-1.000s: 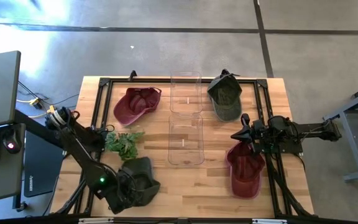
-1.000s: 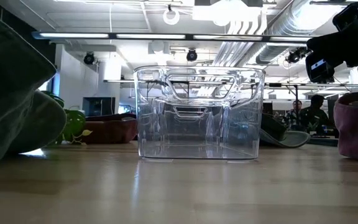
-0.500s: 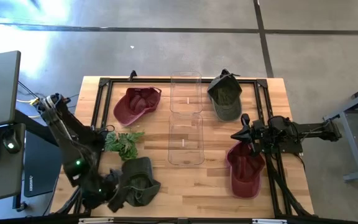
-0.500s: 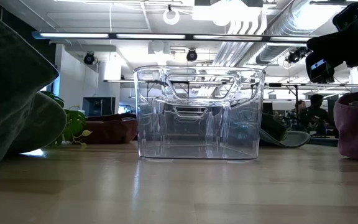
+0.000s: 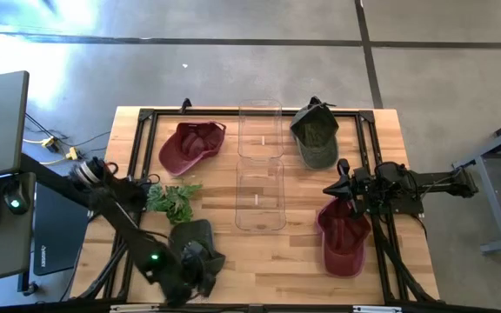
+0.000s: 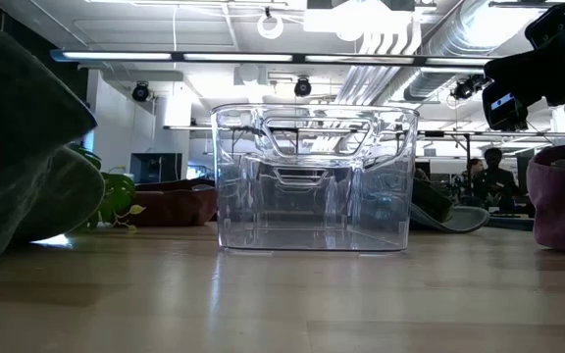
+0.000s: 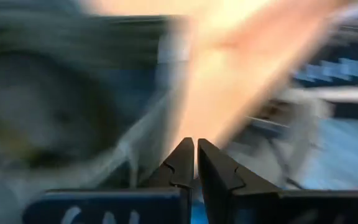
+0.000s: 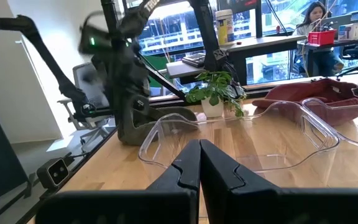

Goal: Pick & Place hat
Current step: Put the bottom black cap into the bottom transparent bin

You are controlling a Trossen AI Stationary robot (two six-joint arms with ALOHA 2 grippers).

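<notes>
A dark green hat (image 5: 200,236) lies near the table's front left corner and fills the low view's left side (image 6: 27,186). My left gripper (image 5: 197,271) stands at its near part, fingers shut (image 7: 195,144); the wrist view is blurred. My right gripper (image 5: 330,187) hangs shut (image 8: 199,149) above the table at the right, over the far edge of a maroon hat (image 5: 344,236) that lies open side up. Another maroon hat (image 5: 191,146) and an olive hat (image 5: 314,135) lie at the back. My left gripper is down at the dark green hat's near part (image 5: 205,259), coming from above. The arm and the blur hide the place. I cannot tell whether the fingers touch the hat or have cloth between them.
Two clear plastic bins (image 5: 259,130) (image 5: 259,196) stand one behind the other in the table's middle. A small green plant (image 5: 172,200) sits just beyond the dark green hat. A black frame runs along the table's sides.
My left arm has swung toward the table's left edge and then back right, its gripper ending over the dark green hat's near part. The hat has stayed on the table.
</notes>
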